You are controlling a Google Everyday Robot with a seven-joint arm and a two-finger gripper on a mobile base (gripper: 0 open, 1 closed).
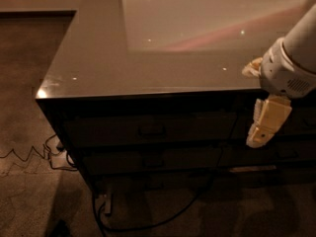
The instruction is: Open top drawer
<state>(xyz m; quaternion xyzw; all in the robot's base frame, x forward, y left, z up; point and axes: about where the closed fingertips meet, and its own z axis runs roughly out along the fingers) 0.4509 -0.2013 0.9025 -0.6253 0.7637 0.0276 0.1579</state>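
Carpet floor carries drawer cabinet; cables lie left; gripper hangs before cabinet front.

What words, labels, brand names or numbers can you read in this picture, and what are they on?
None: no word, label, brand or number can be read anywhere.
The top drawer front shows only its loop handle.
The gripper, hanging to the right of the top drawer just below the countertop edge, bears no marking that can be read.
The countertop shows only light reflections.
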